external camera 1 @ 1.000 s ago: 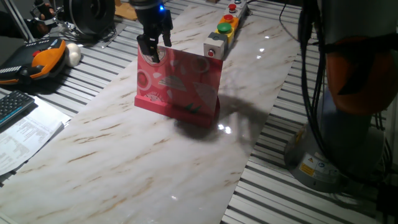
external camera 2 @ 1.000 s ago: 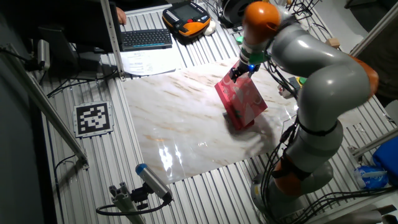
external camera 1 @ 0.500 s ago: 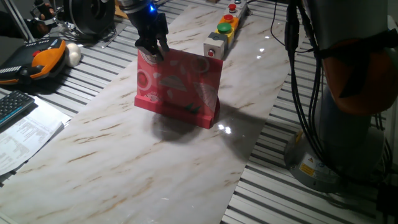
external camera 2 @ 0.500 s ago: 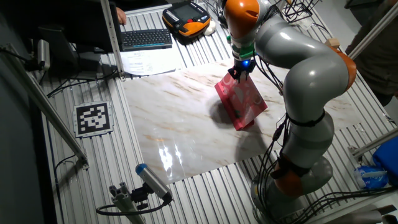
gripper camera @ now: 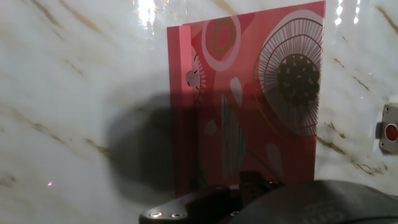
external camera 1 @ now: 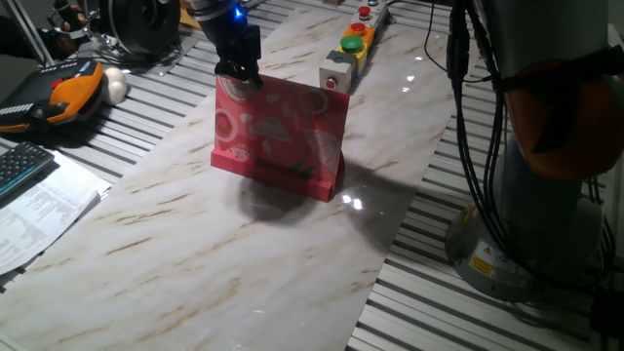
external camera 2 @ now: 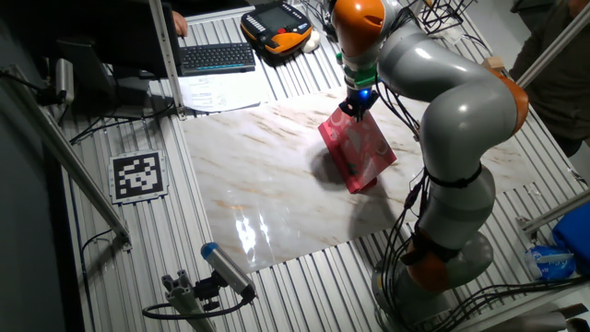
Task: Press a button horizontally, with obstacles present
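The button (external camera 1: 332, 83) is a small red disc in a light-grey box (external camera 1: 336, 70), just behind the far right corner of the pink patterned card (external camera 1: 280, 132). In the hand view the button (gripper camera: 391, 132) sits at the right edge, right of the card (gripper camera: 249, 93). The card stands upright on its thick pink base strip in the middle of the marble board and also shows in the other fixed view (external camera 2: 359, 150). My gripper (external camera 1: 239, 74) hangs over the card's top left corner, also seen in the other fixed view (external camera 2: 355, 108). No view shows the gap between its fingertips.
Behind the grey box stand a green dome button (external camera 1: 353, 44) and a red dome button (external camera 1: 365, 14) on yellow boxes. A keyboard (external camera 1: 21, 166), papers (external camera 1: 39, 210) and an orange pendant (external camera 1: 68, 88) lie left of the marble board (external camera 1: 224, 253). The arm's base (external camera 1: 546, 156) stands at the right.
Over the last second the gripper turned a little over the card's top left corner, and the arm swung with it. In the last half second it has hardly moved.
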{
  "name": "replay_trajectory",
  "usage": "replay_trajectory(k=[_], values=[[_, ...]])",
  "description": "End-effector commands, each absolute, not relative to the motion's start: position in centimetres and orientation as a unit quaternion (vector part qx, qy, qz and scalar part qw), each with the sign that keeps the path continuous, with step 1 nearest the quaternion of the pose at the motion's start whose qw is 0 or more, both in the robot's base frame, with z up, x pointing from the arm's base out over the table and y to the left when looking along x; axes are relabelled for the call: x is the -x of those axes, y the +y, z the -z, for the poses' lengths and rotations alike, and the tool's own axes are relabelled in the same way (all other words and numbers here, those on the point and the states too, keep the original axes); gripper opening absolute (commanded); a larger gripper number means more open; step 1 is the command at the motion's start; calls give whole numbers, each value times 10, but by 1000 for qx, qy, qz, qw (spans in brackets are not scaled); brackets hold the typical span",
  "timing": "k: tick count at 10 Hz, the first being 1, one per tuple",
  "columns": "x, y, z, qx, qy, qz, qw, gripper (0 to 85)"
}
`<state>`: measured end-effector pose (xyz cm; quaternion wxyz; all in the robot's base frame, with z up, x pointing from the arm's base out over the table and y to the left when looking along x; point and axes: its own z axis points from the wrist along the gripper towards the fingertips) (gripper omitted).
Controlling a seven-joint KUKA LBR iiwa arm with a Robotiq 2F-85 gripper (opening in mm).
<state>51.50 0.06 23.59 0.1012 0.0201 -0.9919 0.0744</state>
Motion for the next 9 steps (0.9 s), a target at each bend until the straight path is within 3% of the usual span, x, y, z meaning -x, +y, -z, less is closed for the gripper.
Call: replay_trajectory(k=[1, 8, 9], values=[[-515, 1, -236, -21, -992, -74, 102, 0], [-515, 1, -236, -18, -992, -75, 99, 0], [-515, 1, -236, -17, -993, -76, 85, 0]])
